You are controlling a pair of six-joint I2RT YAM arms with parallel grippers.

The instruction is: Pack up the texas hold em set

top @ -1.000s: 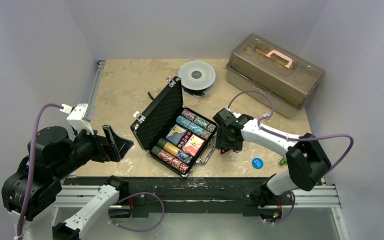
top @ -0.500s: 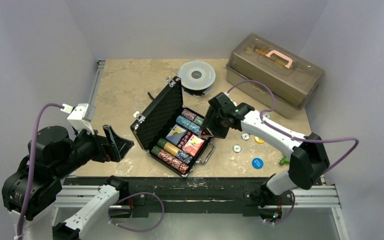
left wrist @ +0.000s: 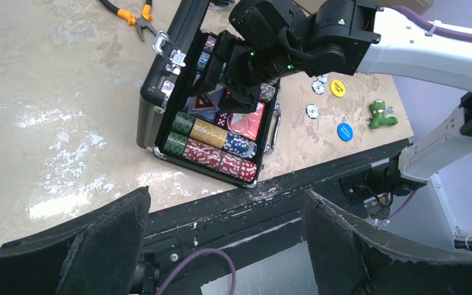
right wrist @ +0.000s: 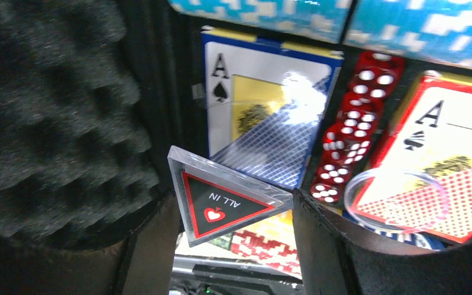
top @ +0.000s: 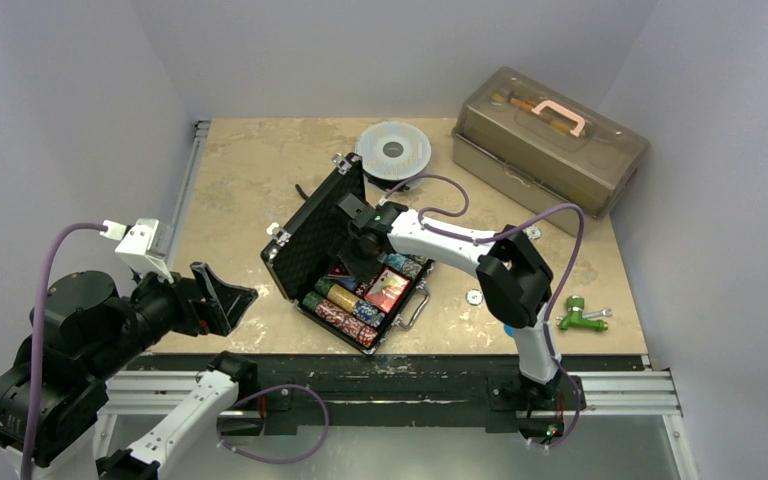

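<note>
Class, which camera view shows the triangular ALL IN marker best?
Right wrist: the ALL IN marker fills the centre, lettering readable. Left wrist shows only a small dark triangle under the right gripper; top external hides most of it beneath that gripper.

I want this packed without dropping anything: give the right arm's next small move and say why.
Probably lower a little, then open. The right gripper holds the triangular ALL IN token, tilted, above the blue card deck in the open case, beside the row of red dice. It is already over the case, so a short descent should set it down rather than drop it.
</note>
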